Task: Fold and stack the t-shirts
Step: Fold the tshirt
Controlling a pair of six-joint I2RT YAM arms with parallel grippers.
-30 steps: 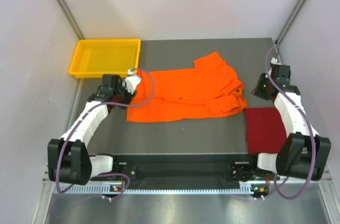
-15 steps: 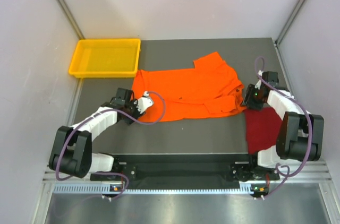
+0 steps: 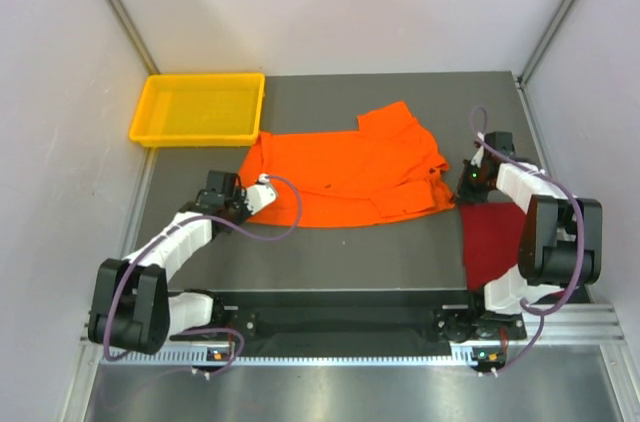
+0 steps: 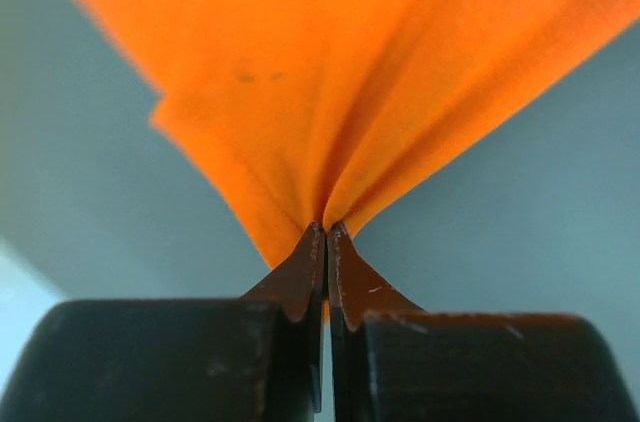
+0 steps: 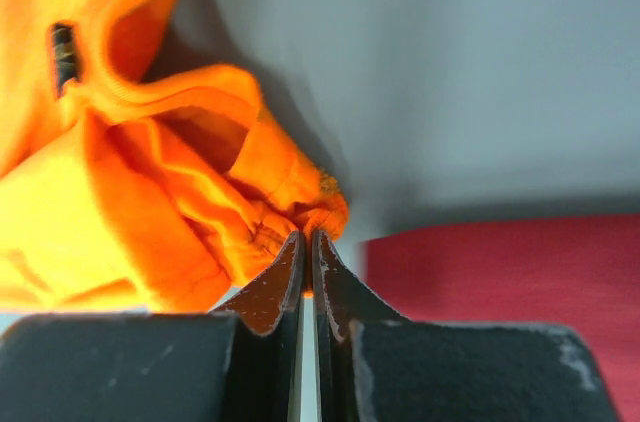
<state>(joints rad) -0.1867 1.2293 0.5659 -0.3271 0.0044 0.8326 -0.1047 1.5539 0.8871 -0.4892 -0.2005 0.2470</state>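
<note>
The spread shirt (image 3: 345, 177) lies across the middle of the table (image 3: 340, 252). Behind it and to the left, the tray (image 3: 195, 139) sits in the far left corner, its near right corner just beside the shirt's far left one. The folded shirt (image 3: 492, 242) lies near the front right, right of the spread shirt. My left claw (image 4: 326, 232) pinches the spread shirt's left near corner. My right claw (image 5: 307, 237) pinches its right end, just behind the folded shirt.
</note>
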